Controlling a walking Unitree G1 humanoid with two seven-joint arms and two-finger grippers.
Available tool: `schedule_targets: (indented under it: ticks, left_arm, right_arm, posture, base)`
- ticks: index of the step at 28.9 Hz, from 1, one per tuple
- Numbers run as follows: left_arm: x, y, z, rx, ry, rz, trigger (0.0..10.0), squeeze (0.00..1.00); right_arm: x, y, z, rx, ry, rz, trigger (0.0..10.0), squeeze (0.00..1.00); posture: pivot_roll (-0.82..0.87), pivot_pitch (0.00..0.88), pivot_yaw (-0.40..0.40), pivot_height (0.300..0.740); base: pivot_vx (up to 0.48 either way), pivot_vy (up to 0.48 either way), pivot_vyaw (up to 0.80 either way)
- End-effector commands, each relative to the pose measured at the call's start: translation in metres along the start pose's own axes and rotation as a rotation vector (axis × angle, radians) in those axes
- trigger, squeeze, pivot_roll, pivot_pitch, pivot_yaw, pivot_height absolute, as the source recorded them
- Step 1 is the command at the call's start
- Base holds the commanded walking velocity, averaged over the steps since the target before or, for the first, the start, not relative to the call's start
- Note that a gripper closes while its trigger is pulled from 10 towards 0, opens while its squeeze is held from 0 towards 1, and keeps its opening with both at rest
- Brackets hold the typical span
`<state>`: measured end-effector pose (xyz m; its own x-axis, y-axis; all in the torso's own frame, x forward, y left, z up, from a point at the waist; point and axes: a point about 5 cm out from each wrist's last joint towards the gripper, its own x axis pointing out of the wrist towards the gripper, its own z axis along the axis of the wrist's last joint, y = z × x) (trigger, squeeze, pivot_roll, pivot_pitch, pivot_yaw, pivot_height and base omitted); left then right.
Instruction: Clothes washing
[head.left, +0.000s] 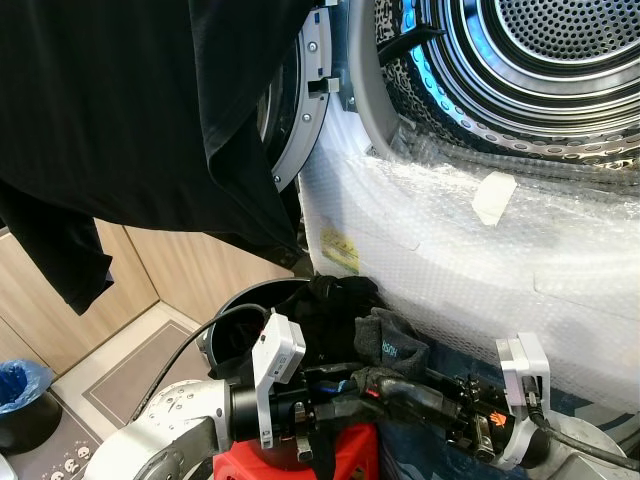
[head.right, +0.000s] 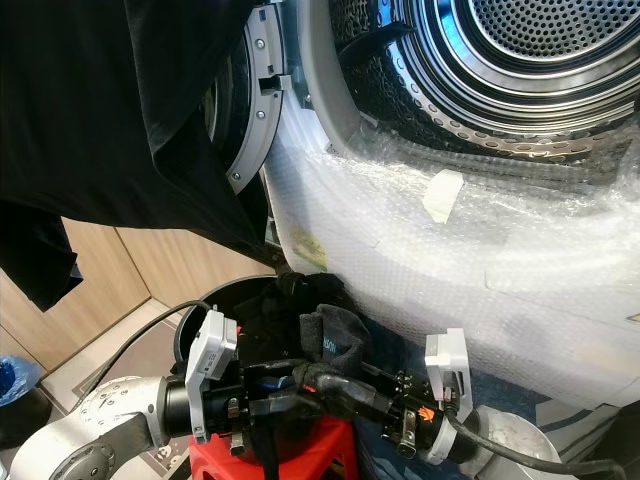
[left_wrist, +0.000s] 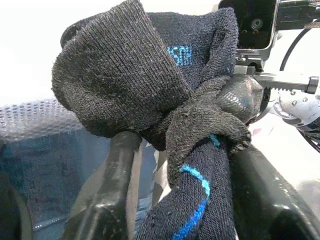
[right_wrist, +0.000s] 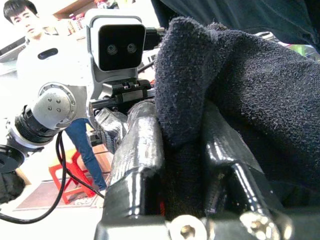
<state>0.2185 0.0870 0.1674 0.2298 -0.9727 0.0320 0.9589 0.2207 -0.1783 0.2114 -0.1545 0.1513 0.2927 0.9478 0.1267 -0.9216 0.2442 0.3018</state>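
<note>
A dark sock (head.left: 390, 345) with blue lettering hangs bunched between my two grippers, low in front of the washer. My left gripper (head.left: 345, 388) reaches in from the left and is open around the sock (left_wrist: 150, 85), whose blue-striped part runs down between its fingers (left_wrist: 107, 195). From the right, my right gripper (head.left: 375, 380) is shut on the same sock (right_wrist: 240, 85). Above, the washer's drum (head.left: 540, 70) stands open, and its front (head.left: 450, 250) is wrapped in bubble wrap. A black basket (head.left: 232, 310) of dark clothes sits just behind the grippers.
A large black garment (head.left: 130, 110) hangs over the open washer door (head.left: 305, 110) at the upper left. A red stool (head.left: 345, 455) stands under the grippers. A black bin with a blue bag (head.left: 20, 390) sits lower left. A person (right_wrist: 25, 22) stands behind.
</note>
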Motion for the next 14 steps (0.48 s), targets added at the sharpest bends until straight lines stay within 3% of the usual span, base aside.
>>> schedule_targets:
  ticks: [1, 14]
  left_arm:
    - [-0.002, -0.001, 0.009, 0.025, -0.029, -0.001, 10.0, 1.00]
    - [-0.014, -0.007, 0.005, 0.020, 0.044, -0.036, 10.0, 1.00]
  right_arm:
    - [0.007, 0.008, -0.008, 0.039, 0.024, 0.064, 0.0, 0.00]
    - [0.002, 0.001, -0.006, 0.026, 0.033, 0.034, 0.0, 0.00]
  posture:
    - [-0.05, 0.000, 0.073, 0.740]
    - [-0.04, 0.000, 0.073, 0.740]
  base:
    - [0.000, 0.000, 0.00]
    - [0.000, 0.000, 0.00]
